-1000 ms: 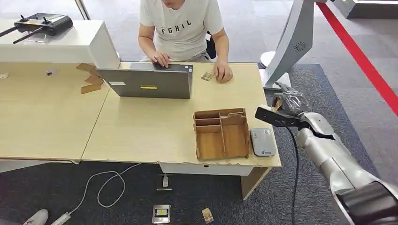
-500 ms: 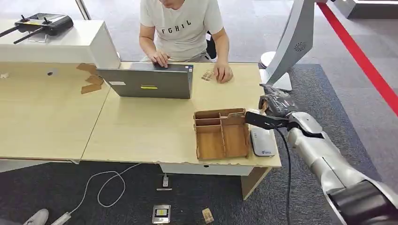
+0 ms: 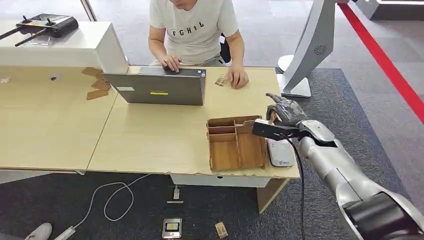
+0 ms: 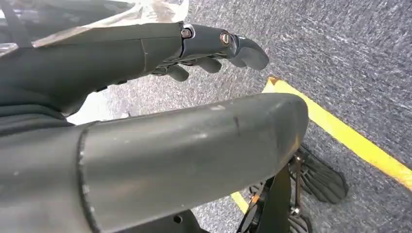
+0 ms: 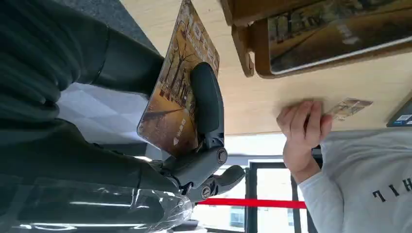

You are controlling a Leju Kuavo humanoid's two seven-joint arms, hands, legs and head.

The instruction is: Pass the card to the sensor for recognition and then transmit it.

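right hand (image 3: pixel 286 111) pinches the card (image 5: pixel 177 92) between thumb and a finger, over the table's (image 3: pixel 150 140) right edge | card above the sensor (image 3: pixel 280 152), just right of the wooden organizer (image 3: pixel 236 143) | left hand (image 4: pixel 214 48) hangs over carpet, fingers loosely apart, holding nothing | person (image 3: pixel 192 30) at laptop (image 3: pixel 156 88) on the far side

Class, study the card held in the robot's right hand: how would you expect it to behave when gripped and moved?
The card looks thin and flat, keeping its shape under the right hand, so it is probably stiff and light. Its printed face appears glossy, so it may slip between the fingers. Being flat, it should not roll if set down.
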